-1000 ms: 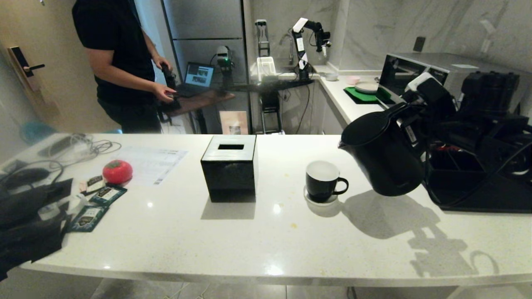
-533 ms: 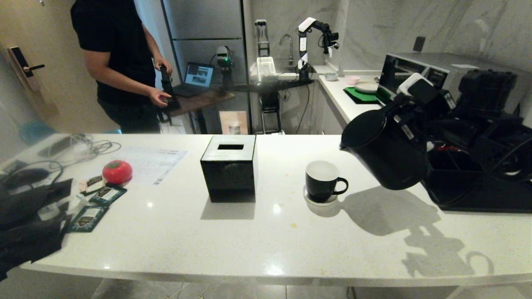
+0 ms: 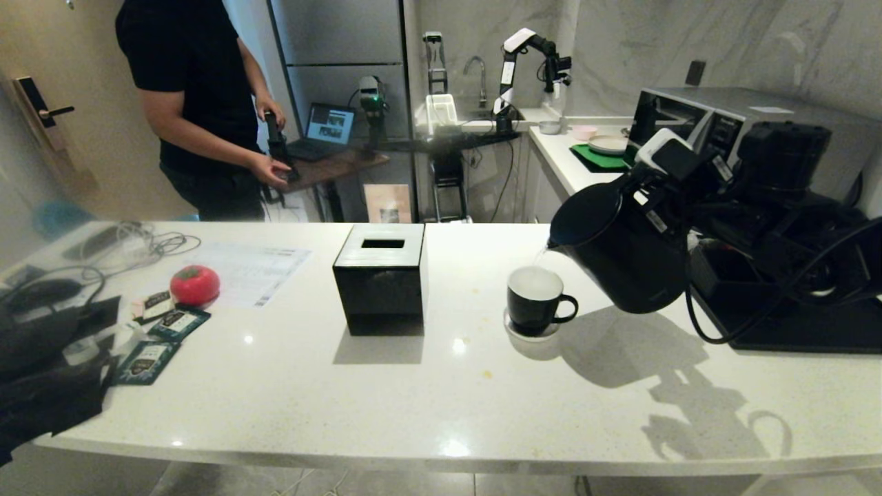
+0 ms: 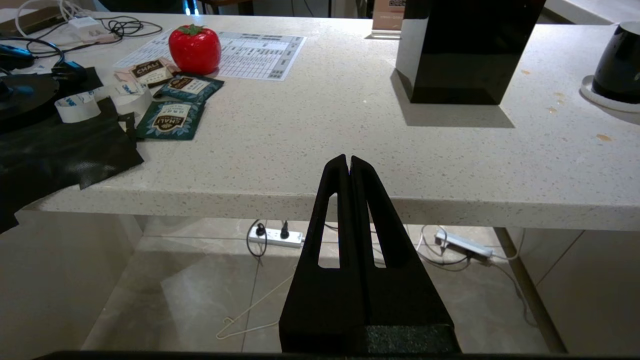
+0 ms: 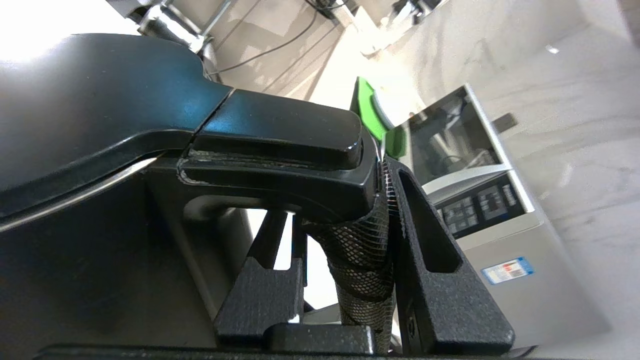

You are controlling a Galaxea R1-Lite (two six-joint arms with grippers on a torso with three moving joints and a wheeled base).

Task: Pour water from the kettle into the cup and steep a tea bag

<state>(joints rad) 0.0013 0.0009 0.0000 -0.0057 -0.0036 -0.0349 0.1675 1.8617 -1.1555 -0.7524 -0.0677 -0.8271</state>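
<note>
The right end effector clamps the kettle by its handle. The kettle tilts, spout above the cup. The left end effector is closed, empty.

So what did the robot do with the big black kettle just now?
The right pincer, shut on the kettle's handle, carried the kettle to the left toward the cup and tipped it further. Now its spout hangs over the cup and a thin stream of water runs in. The cup, the black box and the sachets kept their places. The left pincer stayed shut in front of the counter's edge.
</note>
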